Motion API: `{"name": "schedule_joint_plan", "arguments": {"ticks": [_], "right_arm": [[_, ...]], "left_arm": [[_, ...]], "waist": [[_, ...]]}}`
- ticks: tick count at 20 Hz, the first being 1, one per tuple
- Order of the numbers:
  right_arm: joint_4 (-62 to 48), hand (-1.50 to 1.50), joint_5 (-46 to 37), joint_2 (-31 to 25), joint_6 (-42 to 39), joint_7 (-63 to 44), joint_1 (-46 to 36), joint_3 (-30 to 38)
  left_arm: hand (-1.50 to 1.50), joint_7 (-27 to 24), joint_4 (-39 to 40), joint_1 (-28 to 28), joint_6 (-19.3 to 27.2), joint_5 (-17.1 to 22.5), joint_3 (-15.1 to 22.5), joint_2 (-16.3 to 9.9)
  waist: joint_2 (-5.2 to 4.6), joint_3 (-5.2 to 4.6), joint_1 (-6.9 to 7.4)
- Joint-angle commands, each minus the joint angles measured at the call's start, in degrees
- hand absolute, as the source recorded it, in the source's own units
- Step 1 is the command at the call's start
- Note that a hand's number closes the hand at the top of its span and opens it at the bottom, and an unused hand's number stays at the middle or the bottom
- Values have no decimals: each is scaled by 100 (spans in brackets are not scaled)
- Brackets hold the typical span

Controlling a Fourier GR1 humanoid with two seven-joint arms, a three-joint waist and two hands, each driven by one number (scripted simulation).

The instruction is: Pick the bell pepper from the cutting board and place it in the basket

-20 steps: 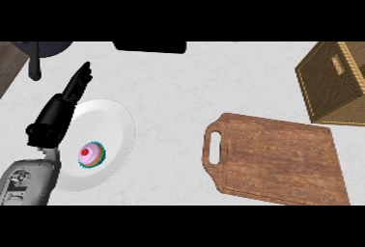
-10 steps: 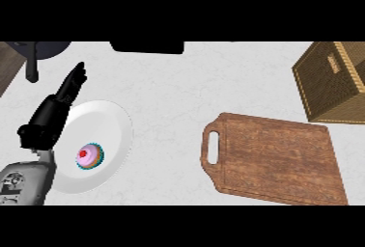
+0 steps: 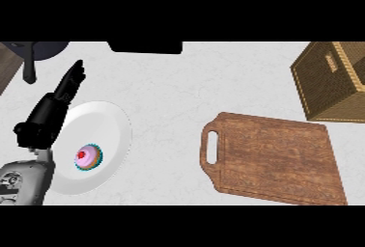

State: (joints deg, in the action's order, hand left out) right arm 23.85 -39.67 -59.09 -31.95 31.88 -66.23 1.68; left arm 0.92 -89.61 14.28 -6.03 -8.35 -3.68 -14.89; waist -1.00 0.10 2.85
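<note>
1. Bell pepper: none is visible anywhere. The cutting board [image 3: 274, 159], lying at the counter's near right, carries nothing, and the inside of the basket [image 3: 329, 82] is hidden, since only its woven outer walls are shown at the counter's far right corner.

2. Task progress: it cannot be told from this view whether the pepper has been delivered. No pepper is seen held and none is seen on the board, so either the placing is done or the pepper lies out of sight. The right hand is not shown at all.

3. Left hand [image 3: 55, 103]: seen at the counter's left edge, with fingers held straight and pointing toward the far edge. It is open and nothing is gripped. It lies beside and partly over the left rim of a white plate [image 3: 107, 125].

4. Plate contents: one small pink cupcake [image 3: 88, 157] is seen on the plate, apart from the hand.

5. Surface: a pale, faintly marbled counter [image 3: 185, 91]. At its far left corner a dark pan [image 3: 35, 53] with a handle is partly shown; a black object [image 3: 146, 47], not identifiable, sits at the far edge.
</note>
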Motion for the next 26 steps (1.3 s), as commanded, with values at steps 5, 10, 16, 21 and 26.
{"name": "schedule_joint_plan", "arguments": {"ticks": [5,10,16,21,26], "right_arm": [[-512,-150,-522,-4,-84,1027,-63,-471],[-719,-150,-406,86,-564,1211,-238,-496],[-1348,-150,532,204,-784,673,-660,385],[-2047,-150,1421,-91,-555,-398,-947,1355],[-2366,-150,1951,-546,-248,-1133,-966,1911]], "left_arm": [[0,21,-50,-11,39,-100,39,32],[0,-87,124,-4,-83,20,-97,-55],[0,-58,61,-25,-197,110,-189,-167],[0,-146,42,-49,-70,30,-150,-64],[0,-11,47,200,-146,94,-152,-85]], "waist": [[3,1,10],[18,-4,-35],[19,3,11],[-20,6,6],[-101,22,59]]}}
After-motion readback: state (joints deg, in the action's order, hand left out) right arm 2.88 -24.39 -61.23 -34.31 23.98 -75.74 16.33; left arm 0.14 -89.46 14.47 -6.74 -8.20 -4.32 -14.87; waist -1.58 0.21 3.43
